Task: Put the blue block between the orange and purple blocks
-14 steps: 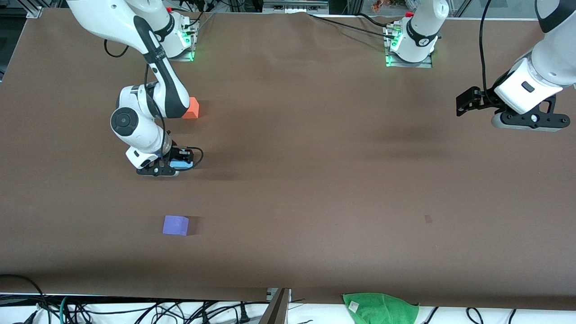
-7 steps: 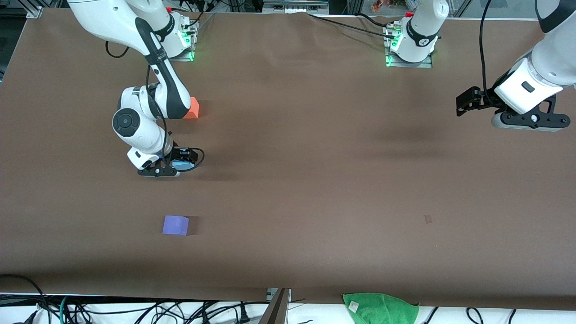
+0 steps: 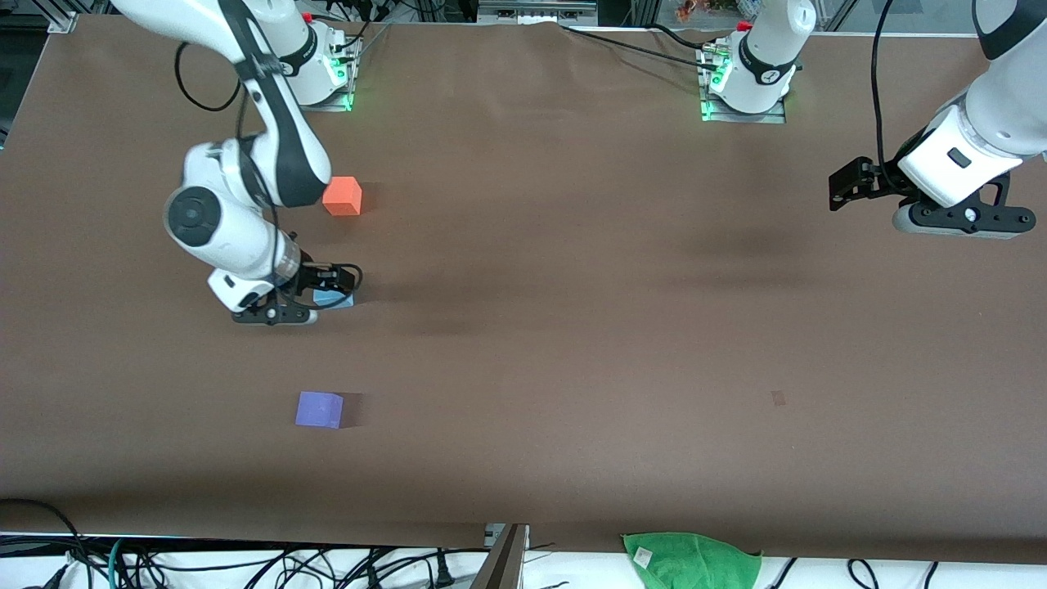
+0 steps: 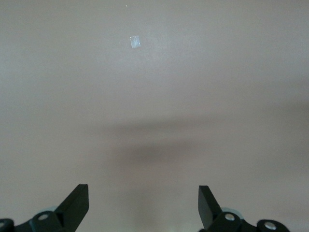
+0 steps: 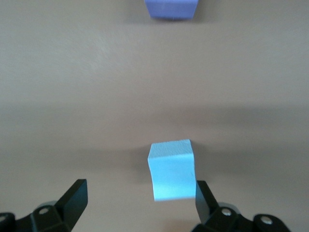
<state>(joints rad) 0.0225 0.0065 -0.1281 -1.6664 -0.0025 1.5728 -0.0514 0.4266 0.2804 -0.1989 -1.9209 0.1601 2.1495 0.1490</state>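
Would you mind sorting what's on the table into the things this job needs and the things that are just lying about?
Part of the job:
- blue block, on the table below the open fingers of the right gripper
- orange block
- purple block

Just lying about:
- green cloth, at the table's edge
- left gripper, open, waiting

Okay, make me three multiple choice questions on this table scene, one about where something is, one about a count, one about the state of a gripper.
1. Where does the blue block lie?
A. On the green cloth
B. On the table between the orange block and the purple block
C. Stacked on another cube

2. How many cubes are on the table?
A. Two
B. Three
C. Five

3. How is the right gripper?
A. Open above the blue block
C. Shut on a purple cube
B. Holding a cloth

Answers: 1 B, the front view shows it in the gap between them. 2 B, orange, blue and purple. 3 A, its fingers stand apart in the right wrist view.
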